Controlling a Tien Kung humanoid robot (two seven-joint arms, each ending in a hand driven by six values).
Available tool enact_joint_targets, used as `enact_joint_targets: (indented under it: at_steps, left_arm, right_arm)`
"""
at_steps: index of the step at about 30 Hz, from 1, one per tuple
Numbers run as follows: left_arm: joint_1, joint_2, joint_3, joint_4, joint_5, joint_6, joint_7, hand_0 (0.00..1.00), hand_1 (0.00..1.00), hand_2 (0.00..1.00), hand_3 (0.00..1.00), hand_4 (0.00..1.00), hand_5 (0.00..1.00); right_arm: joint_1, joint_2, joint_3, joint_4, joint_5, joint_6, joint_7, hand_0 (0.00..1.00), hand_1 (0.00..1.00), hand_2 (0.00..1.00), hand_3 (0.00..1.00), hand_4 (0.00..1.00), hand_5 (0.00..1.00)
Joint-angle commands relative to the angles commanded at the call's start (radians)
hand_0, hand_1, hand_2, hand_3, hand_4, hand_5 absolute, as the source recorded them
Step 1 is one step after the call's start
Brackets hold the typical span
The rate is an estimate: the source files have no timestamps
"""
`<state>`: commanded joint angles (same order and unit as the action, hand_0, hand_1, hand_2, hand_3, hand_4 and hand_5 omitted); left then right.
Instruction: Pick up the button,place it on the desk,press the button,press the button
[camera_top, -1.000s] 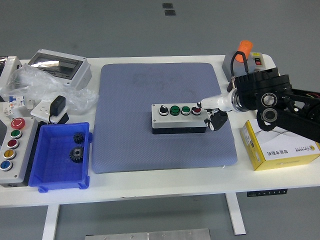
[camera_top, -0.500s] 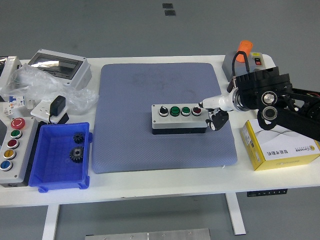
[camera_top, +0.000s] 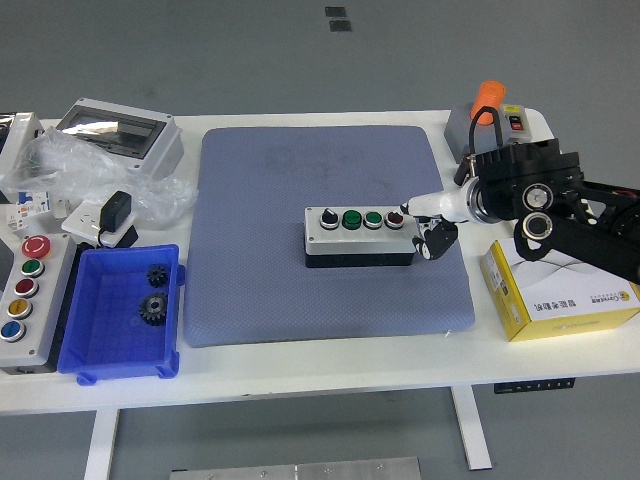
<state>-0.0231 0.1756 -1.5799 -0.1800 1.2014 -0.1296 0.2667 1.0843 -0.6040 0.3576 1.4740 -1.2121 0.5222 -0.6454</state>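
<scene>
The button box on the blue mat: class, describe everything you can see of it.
The button box is a long, low case with a pale grey top and a dark base, probably plastic. Its top carries four controls in a row: a black knob, two green buttons and a red one at the right end. It lies flat on the blue mat, right of centre. The right hand has a white fingertip at the red button.

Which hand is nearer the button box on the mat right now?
Right. The right hand reaches in at the button box's right end, one white finger pointing at its red button. The left hand is out of view.
</scene>
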Motion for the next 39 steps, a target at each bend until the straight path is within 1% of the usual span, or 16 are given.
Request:
enact_joint_targets:
  at_steps: [2,5,8,9,10,12,14,15,20,21,26,27,32,33,38,39]
  left_arm:
    - [0.0,0.0,0.0,0.0,-0.001,-0.001,0.001,0.622,0.541,0.506,0.593,0.499,0.101]
    - [0.001,0.0,0.003,0.0,-0.001,-0.005,0.006,0.623,0.541,0.505,0.594,0.501,0.101]
    - [0.002,-0.002,0.009,0.0,-0.003,-0.008,0.015,0.623,0.541,0.505,0.594,0.501,0.101]
    - [0.001,-0.003,0.011,0.0,-0.002,-0.009,0.017,0.622,0.54,0.504,0.592,0.5,0.102]
    - [0.001,-0.004,0.014,0.0,-0.004,-0.009,0.018,0.622,0.54,0.504,0.592,0.5,0.102]
    - [-0.002,-0.009,0.026,0.0,-0.013,-0.006,0.019,0.622,0.54,0.504,0.592,0.5,0.102]
    - [-0.005,-0.013,0.042,0.0,-0.023,0.002,0.021,0.622,0.54,0.504,0.592,0.5,0.102]
    - [-0.006,-0.015,0.05,0.0,-0.025,0.009,0.023,0.623,0.541,0.505,0.593,0.501,0.101]
    - [-0.009,-0.016,0.102,0.0,-0.039,0.077,0.039,0.623,0.541,0.505,0.593,0.501,0.101]
    - [-0.009,-0.016,0.11,0.0,-0.044,0.085,0.038,0.623,0.543,0.505,0.591,0.512,0.112]
    - [-0.014,-0.019,0.126,0.0,-0.052,0.105,0.024,0.623,0.543,0.505,0.591,0.512,0.112]
    - [-0.015,-0.02,0.125,0.0,-0.049,0.106,0.022,0.623,0.542,0.503,0.59,0.512,0.138]
    - [-0.022,-0.025,0.123,0.0,-0.046,0.109,0.004,0.623,0.542,0.503,0.59,0.512,0.138]
    - [-0.023,-0.026,0.122,0.0,-0.045,0.109,0.001,0.621,0.544,0.512,0.59,0.516,0.15]
    - [-0.024,-0.032,0.113,0.0,-0.036,0.113,-0.009,0.621,0.544,0.512,0.59,0.516,0.15]
    - [-0.024,-0.033,0.112,0.0,-0.035,0.114,-0.011,0.62,0.542,0.516,0.589,0.51,0.149]
  right_arm:
    - [-0.023,-0.03,0.058,0.023,0.027,0.027,0.0,0.496,0.489,0.331,0.998,0.222,0.002]
    - [-0.075,-0.047,0.159,0.061,0.003,0.06,0.0,0.497,0.482,0.33,0.998,0.223,0.002]
    - [-0.156,-0.008,0.274,0.117,-0.076,0.052,0.0,0.497,0.482,0.33,0.998,0.223,0.002]
    - [-0.185,0.011,0.31,0.136,-0.11,0.034,0.0,0.424,0.478,0.406,0.998,0.479,0.027]
    - [-0.215,0.032,0.346,0.155,-0.146,0.014,0.0,0.424,0.478,0.406,0.998,0.479,0.027]
    - [-0.284,0.08,0.424,0.192,-0.224,-0.048,0.009,0.424,0.478,0.406,0.998,0.479,0.027]
    - [-0.355,0.13,0.499,0.205,-0.299,-0.123,0.057,0.424,0.478,0.406,0.998,0.479,0.027]
    - [-0.393,0.154,0.541,0.203,-0.341,-0.165,0.085,0.392,0.573,0.632,0.972,0.633,0.094]
    - [-0.573,0.245,0.739,0.13,-0.485,-0.363,0.268,0.392,0.573,0.632,0.972,0.633,0.094]
    - [-0.601,0.255,0.772,0.115,-0.479,-0.397,0.301,0.471,0.606,0.679,0.923,0.718,0.209]
    - [-0.758,0.308,0.944,0.03,-0.337,-0.59,0.495,0.471,0.606,0.679,0.923,0.718,0.209]
    - [-0.784,0.314,0.968,0.017,-0.302,-0.626,0.531,0.664,0.673,0.701,0.734,0.74,0.329]
    - [-0.898,0.332,1.043,-0.044,-0.119,-0.81,0.716,0.664,0.673,0.701,0.734,0.74,0.329]
    - [-0.917,0.334,1.045,-0.055,-0.077,-0.852,0.758,0.777,0.731,0.753,0.741,0.81,0.58]
    - [-0.951,0.338,1.034,-0.093,0.099,-1.003,0.95,0.777,0.731,0.753,0.741,0.81,0.58]
    - [-0.954,0.339,1.033,-0.097,0.136,-1.033,0.995,0.834,0.759,0.779,0.765,0.87,0.743]
